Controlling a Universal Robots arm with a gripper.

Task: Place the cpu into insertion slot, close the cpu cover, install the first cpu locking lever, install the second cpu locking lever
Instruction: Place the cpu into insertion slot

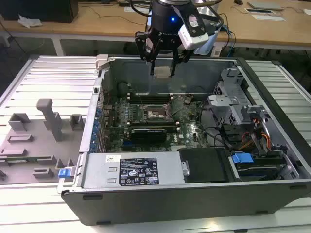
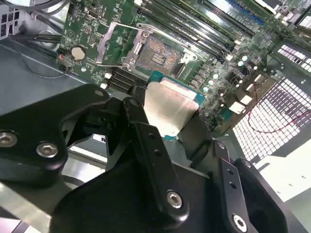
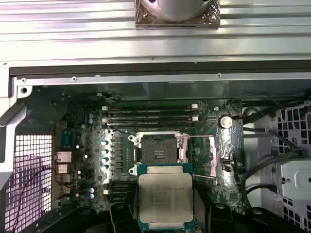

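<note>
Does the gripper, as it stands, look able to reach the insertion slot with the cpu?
Probably yes: the gripper holds the cpu above the open case, and the insertion slot lies bare below, its cpu cover swung aside.

- A robotics lab or test workshop: a robot arm (image 1: 172,19) hangs over an open computer case (image 1: 194,206) with its motherboard (image 1: 187,109) bared.
- The case sits on a desk (image 1: 48,73) of ribbed metal slats, with grey fixture blocks (image 1: 52,121) near the desk's edge at the exterior view's left.
- Long wooden worktops (image 1: 107,22) stand behind, carrying flat devices (image 1: 265,7).
</note>
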